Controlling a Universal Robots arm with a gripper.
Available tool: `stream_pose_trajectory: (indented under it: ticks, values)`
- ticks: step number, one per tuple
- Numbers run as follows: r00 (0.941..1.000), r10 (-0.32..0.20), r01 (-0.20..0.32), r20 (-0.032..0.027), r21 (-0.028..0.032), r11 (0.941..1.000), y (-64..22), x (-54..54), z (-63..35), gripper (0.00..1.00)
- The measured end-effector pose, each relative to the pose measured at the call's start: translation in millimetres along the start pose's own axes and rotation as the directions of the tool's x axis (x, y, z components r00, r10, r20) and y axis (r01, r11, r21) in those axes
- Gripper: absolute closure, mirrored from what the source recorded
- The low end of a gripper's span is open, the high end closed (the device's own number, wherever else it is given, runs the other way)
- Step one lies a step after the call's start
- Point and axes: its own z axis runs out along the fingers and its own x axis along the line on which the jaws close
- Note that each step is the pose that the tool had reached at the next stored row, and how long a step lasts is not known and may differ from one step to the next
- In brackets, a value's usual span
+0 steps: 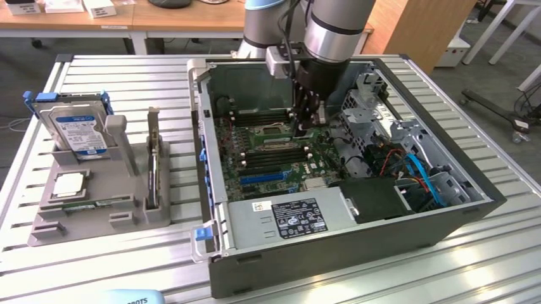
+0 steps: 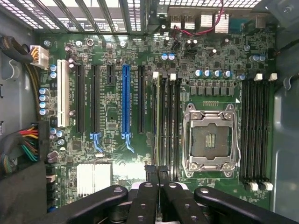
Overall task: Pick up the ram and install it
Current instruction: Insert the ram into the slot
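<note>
Hovering over the open motherboard [image 2: 112,122], the gripper [image 2: 158,173] is clenched, its two fingertips [image 2: 150,176] closed on a thin green memory stick; they sit above one end of the bank of memory slots [image 2: 167,126] just beside the empty CPU socket [image 2: 210,140]. One slot in line with the tips shows a paler streak along its length; that is the held stick above it. Outward: the board lies inside the open computer case [image 1: 338,253], and on the exterior view's left, well apart from the case, stands a grey parts tray [image 1: 50,233]. A narrow green stick lies flat in the tray's low slot nearest the camera, just beside the square silver processor chip [image 1: 70,183]; I read this as another ram [image 1: 91,204] stick, untouched. Judgement: pick-up done, the ram held over the memory slots, ready to be lowered in. The grasp now calls for the jaws kept shut, set across the stick's thin faces and square to its length, since a skewed hold would fight the slot at insertion. Pose of the arm [image 1: 330,28]: near vertical over the case in the exterior view, wrist pointed straight down at the board, fingers upright
</note>
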Motion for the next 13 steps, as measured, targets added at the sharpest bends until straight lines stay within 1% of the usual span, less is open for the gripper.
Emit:
stream_pose_trajectory:
  ticks: [13]
  values:
    - [1.0,-0.001,0.001,-0.0001,0.0,1.0,-0.3,0.3,11.4,0.89]
